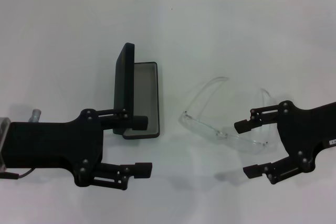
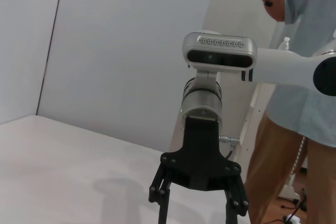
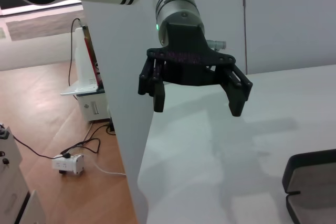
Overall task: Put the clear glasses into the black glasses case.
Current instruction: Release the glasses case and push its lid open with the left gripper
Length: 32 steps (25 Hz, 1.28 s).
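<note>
The black glasses case (image 1: 146, 97) lies open on the white table, its lid (image 1: 124, 86) standing upright on the left side and the grey lining facing up. The clear glasses (image 1: 226, 115) rest on the table to its right, arms unfolded and pointing away from me. My left gripper (image 1: 140, 146) is open at the case's near end, one finger (image 1: 139, 123) over the case's near edge. My right gripper (image 1: 244, 148) is open just beside the glasses' lens, holding nothing. The right wrist view shows the left gripper (image 3: 197, 106) open and a corner of the case (image 3: 314, 181).
The white table (image 1: 63, 35) spreads wide around both objects. In the right wrist view its edge (image 3: 140, 177) drops to a floor with cables. A person (image 2: 299, 124) stands beyond the right arm in the left wrist view.
</note>
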Motion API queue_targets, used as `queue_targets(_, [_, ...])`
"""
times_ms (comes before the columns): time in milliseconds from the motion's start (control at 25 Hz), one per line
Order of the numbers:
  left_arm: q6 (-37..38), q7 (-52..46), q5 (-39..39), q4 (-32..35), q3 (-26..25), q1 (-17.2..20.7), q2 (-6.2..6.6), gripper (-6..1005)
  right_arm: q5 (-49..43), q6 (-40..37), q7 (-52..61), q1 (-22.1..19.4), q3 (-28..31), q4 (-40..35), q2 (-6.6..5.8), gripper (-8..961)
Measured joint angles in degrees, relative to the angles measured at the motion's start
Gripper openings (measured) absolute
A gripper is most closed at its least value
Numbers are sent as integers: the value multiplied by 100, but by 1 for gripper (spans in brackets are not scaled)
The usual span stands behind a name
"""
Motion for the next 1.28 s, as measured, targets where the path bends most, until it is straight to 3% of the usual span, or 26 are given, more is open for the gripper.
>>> queue_targets(480, [-336,-212,-186,10,1,-70,-8,867,81,38,-20,-12,1,133,9,807])
queue_targets(720, [-781,-1859,-250,323,-84,-471,57,863,170,45,-24,-33,19,189,5,807])
queue_targets(920, [-1661,-4012,739,1016,-191,-1038,43,859,496,129,-70,-123,44,452,2,807])
queue_targets(1160, [-2186,-6290,2869,2080,680,-1634,16,855,1164,303,-521,-366,45,724,-12,806])
queue_targets(1280, [-2158,-6952,3386,2253,872,-1842,22,853,1263,308,-566,-451,82,766,-28,806])
